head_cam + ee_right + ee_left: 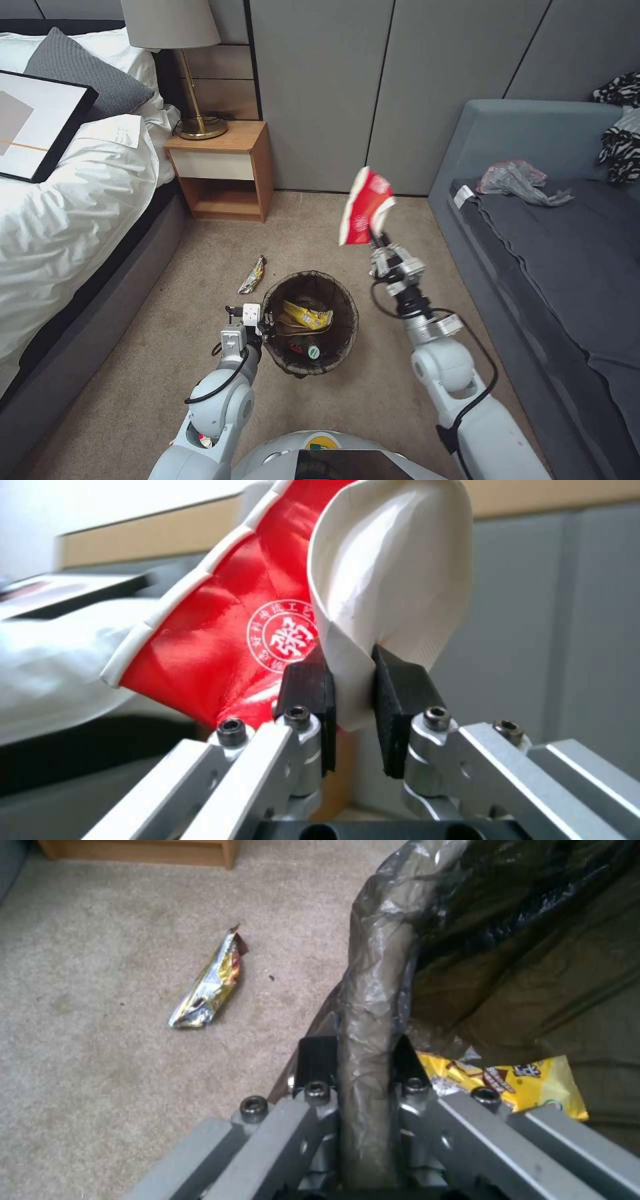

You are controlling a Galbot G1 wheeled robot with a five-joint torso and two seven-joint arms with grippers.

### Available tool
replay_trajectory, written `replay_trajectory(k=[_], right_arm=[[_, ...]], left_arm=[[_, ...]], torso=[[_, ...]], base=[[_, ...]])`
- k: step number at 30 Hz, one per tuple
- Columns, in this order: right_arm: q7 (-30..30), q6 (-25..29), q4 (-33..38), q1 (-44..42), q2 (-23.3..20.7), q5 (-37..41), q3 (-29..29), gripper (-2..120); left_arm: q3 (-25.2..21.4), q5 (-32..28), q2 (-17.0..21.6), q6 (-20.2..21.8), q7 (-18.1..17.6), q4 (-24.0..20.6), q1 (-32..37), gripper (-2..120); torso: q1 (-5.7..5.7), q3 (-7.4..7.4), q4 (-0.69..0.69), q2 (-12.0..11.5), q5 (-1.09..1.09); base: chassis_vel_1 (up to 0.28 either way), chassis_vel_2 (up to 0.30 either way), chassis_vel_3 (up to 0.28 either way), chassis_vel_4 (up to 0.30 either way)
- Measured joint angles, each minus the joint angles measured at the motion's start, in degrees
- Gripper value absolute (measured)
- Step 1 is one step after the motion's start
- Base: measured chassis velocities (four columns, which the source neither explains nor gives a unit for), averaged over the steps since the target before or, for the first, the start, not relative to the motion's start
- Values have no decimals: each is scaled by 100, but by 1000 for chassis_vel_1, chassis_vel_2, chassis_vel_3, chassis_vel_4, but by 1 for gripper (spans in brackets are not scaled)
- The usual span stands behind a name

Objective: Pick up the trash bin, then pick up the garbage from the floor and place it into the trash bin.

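Now the left gripper [265, 327] has its jaws clamped on the bin [343, 313] rim at lower centre, while the right gripper [377, 239] pinches a crushed red cup [363, 205] above, wrapper [253, 275] on carpet

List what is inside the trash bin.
Inside the trash bin: a yellow snack wrapper, a brown paper piece and a bottle's green cap. Anything beneath them is hidden by the dark bag.

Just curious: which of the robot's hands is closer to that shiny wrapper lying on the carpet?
The left. The left end effector grips the trash bin rim, beside the wrapper. The right end effector is raised beyond the bin, holding a crushed red-and-white cup.
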Motion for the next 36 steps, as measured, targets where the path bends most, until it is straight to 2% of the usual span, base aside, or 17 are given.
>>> replay_trajectory(k=[2, 6, 8, 10, 13, 14, 17, 22, 36], right_arm=[[-448, 96, 799, -265, -32, -83, -275, 11], [-717, 108, 1260, -463, -102, -385, -623, 11], [-900, 38, 1502, -550, -231, -647, -1092, 11], [-911, 6, 1516, -548, -280, -686, -1230, 11], [-903, -180, 1359, -442, -506, -829, -1934, 11], [-903, -180, 1359, -442, -506, -829, -1934, 11], [-886, -214, 871, -389, -508, -1109, -2405, 11], [-886, -84, 506, -493, -403, -1263, -2519, 11], [-968, 41, 222, -859, -488, -1498, -2512, 11]], left_arm=[[17, -2, -5, 5, 5, 6, -4, 2], [39, -1, -1, 8, 7, 6, -1, 2], [83, 4, -2, 10, 20, 6, 16, 2], [88, 7, -4, 10, 23, 6, 19, 2], [111, 30, -13, 9, 27, -1, 24, 2], [111, 30, -13, 9, 27, -1, 24, 2], [118, 49, -45, 9, 31, -25, 20, 2], [97, 47, -54, 9, 32, -31, -7, 2], [80, -3, -31, 26, 22, -21, -98, 2]], torso=[[0, 0, 1, 0, 0], [0, 0, 0, 0, 0], [0, 0, -1, 0, 0], [0, 0, 1, 0, -1], [0, 0, 2, 0, 1], [0, 0, 2, 0, 1], [0, 0, 1, 0, 1], [0, 0, 0, 0, 1], [0, 0, 0, -1, 1]], base=[[0, 0, 0, 0], [0, 0, 0, 0], [0, 0, 0, 0], [0, 0, 0, 0], [0, 0, 0, 0], [0, 0, 0, 0], [0, 0, 0, 0], [0, 0, 0, 0], [0, 0, 0, 0]])
